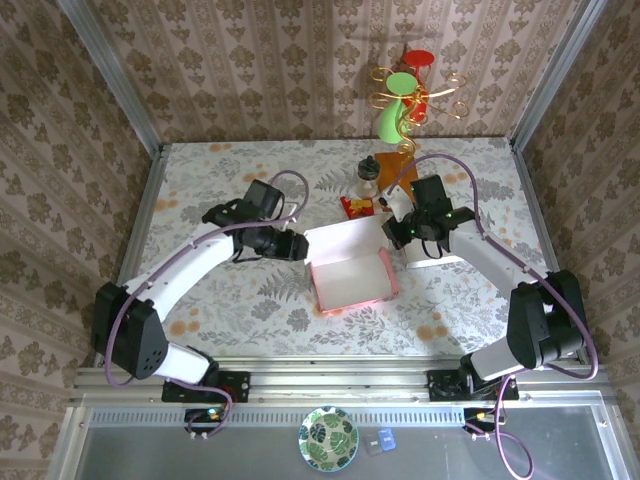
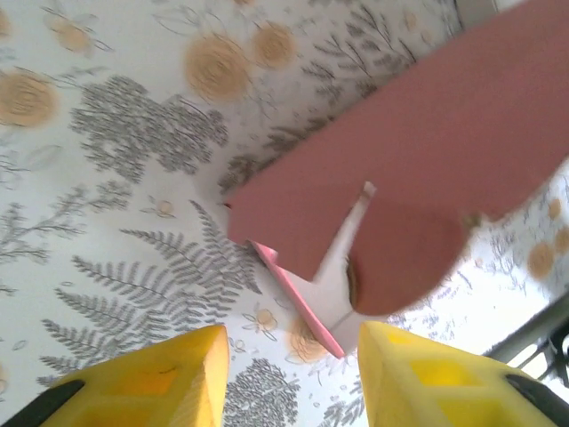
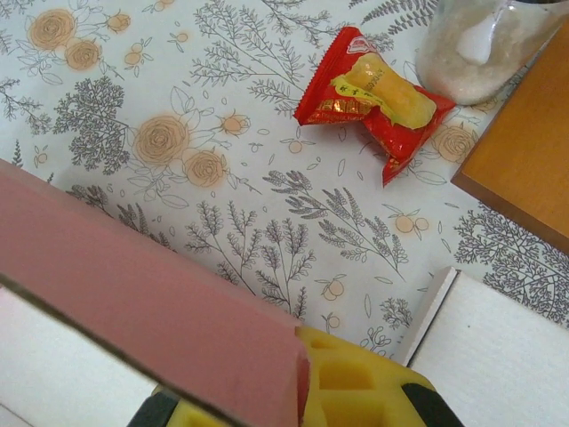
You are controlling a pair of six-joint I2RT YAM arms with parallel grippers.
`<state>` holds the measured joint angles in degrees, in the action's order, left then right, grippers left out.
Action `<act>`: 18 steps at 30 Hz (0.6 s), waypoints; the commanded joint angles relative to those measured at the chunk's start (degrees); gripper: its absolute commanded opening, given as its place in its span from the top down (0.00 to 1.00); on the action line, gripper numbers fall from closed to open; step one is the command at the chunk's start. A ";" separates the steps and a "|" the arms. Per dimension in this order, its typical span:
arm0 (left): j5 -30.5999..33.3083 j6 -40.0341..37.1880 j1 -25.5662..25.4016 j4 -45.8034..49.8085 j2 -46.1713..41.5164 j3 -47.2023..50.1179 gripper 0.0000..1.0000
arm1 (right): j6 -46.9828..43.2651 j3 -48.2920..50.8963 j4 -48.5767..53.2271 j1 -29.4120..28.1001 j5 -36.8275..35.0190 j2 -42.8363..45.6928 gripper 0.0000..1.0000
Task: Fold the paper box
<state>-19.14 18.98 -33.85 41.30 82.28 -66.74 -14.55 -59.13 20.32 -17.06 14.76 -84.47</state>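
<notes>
Damask-patterned wallpaper encloses a table point(image 1: 200, 180) covered in a cloth printed with grey ferns and orange roses. At its middle sits the paper box point(image 1: 350, 275), pink outside and white inside, its walls partly raised into a shallow tray. The left gripper point(image 1: 295, 247) hovers just beside the box's rear left corner; its yellow fingers point(image 2: 178, 374) stand apart with nothing between them. The right gripper point(image 1: 400, 235) is pinched closed on the right end of the box's raised rear panel, which lies against its yellow finger point(image 3: 356, 378). A white square card point(image 3: 498, 347) lies just beside that gripper. Behind it are an orange wooden block point(image 3: 524, 169), a glass jar point(image 3: 480, 44) of white grains and a red snack packet point(image 3: 373, 98), whose print is too small to read.
</notes>
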 commanded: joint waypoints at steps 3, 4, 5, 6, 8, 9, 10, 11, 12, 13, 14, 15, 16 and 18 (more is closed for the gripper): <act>1.55 -4.44 -1.94 -0.38 2.88 -3.16 0.56 | 0.77 0.97 0.48 -0.28 -1.05 2.20 1.00; 2.79 -4.69 -2.25 0.36 4.02 -4.03 0.56 | 0.85 1.12 0.47 -0.32 -0.99 2.29 1.00; 4.19 -4.73 -2.45 1.23 4.87 -4.71 0.56 | 0.84 1.14 0.41 -0.28 -0.90 2.30 1.00; 6.11 -4.54 -2.54 2.10 5.51 -5.16 0.57 | 0.84 1.28 0.30 -0.27 -0.88 2.36 1.00; 9.22 -4.47 -2.54 3.02 5.92 -5.24 0.59 | 1.03 1.47 0.20 -0.26 -0.75 2.51 1.00; 10.55 -4.56 -2.54 3.25 5.76 -5.04 0.59 | 1.12 1.56 0.16 -0.30 -0.70 2.46 1.00; 11.34 -4.66 -2.52 3.34 5.55 -4.82 0.60 | 1.17 1.60 0.12 -0.40 -0.61 2.55 1.00; 11.71 -4.66 -2.50 3.23 5.36 -4.57 0.60 | 1.13 1.60 0.16 -0.41 -0.61 2.51 1.00; 11.61 -4.89 -2.39 3.01 5.15 -4.24 0.60 | 1.13 1.68 0.16 -0.43 -0.54 2.55 1.00; 11.43 -5.00 -2.45 2.84 5.19 -3.98 0.61 | 1.13 1.69 0.09 -0.43 -0.44 2.60 1.00; 11.17 -5.06 -2.40 2.58 5.35 -3.84 0.61 | 1.18 1.82 0.08 -0.38 -0.37 2.62 1.00; 10.69 -5.09 -2.45 2.06 5.55 -3.80 0.62 | 1.11 1.83 0.02 -0.51 -0.31 2.58 1.00; 10.23 -5.07 -2.49 1.62 5.74 -3.81 0.63 | 1.18 1.83 -0.02 -0.49 -0.22 2.49 1.00; 9.52 -4.68 -2.71 0.79 6.40 -4.25 0.66 | 1.14 1.60 -0.04 -0.64 -0.39 2.36 1.00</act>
<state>-9.80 15.27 -36.32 42.19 88.29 -70.50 -14.28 -57.84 20.34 -17.21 14.50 -83.55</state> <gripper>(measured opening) 0.352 0.067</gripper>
